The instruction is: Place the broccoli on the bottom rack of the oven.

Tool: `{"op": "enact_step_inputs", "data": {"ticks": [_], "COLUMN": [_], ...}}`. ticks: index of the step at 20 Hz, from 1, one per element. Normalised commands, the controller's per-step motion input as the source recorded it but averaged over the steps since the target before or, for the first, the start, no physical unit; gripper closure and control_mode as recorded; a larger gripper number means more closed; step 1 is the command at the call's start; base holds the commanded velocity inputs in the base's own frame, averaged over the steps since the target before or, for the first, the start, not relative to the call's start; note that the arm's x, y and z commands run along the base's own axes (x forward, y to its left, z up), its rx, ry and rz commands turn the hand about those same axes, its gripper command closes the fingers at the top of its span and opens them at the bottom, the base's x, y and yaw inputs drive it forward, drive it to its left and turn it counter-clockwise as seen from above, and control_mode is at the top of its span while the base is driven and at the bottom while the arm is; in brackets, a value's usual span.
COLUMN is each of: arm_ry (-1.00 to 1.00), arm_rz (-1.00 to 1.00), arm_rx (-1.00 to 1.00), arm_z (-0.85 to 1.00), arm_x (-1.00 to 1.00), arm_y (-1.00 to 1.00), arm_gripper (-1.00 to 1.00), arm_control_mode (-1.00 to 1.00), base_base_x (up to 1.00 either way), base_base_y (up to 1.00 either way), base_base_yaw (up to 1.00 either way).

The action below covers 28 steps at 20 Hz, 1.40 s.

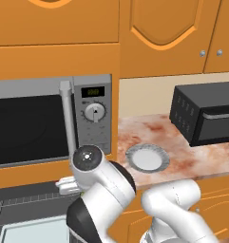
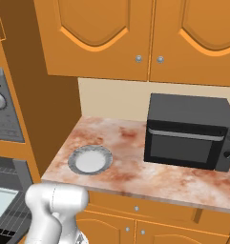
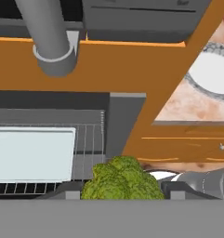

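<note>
I see the broccoli [image 3: 122, 180] at bottom centre of the hand view, gripper [image 3: 122, 193] clamped on it. Oven [image 3: 108, 116] rack [image 3: 88, 144] with pale tray [image 3: 32, 153] lies lower left.

Broccoli [image 3: 122, 180]: lumpy green floret, above and right of pale tray on bottom rack [image 3: 88, 144] inside oven [image 3: 125, 118].

glossy white rounded arm links [image 1: 170, 204], black joint bands, grey round cap with small centre screw
</note>
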Motion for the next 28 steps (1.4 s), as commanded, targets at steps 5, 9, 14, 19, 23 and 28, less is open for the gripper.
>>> {"op": "enact_step_inputs", "data": {"ticks": [5,9,14,19,23,28], "arm_ry": [0.0,0.03,0.04,0.0,0.03,0.12], "arm_rz": [0.0,-0.01,-0.04,-0.07,-0.02,-0.02], "arm_rx": [-0.04,-0.01,0.0,0.1,0.02,-0.01], "arm_z": [-0.19,-0.65,-0.99,-1.0,-0.85,-0.5], "arm_x": [-0.01,0.05,0.36,0.11,0.0,0.2], "arm_y": [0.42,0.72,0.99,0.78,0.35,0.06], "arm_gripper": [1.0,1.0,1.0,1.0,1.0,1.0], "arm_control_mode": [-1.0,-1.0,-1.0,-1.0,-1.0,-1.0], "base_base_x": [0.0,0.0,0.0,0.0,0.0,0.0], "base_base_y": [0.0,0.0,0.0,0.0,0.0,0.0], "base_base_yaw": [0.0,0.0,0.0,0.0,0.0,0.0]}}
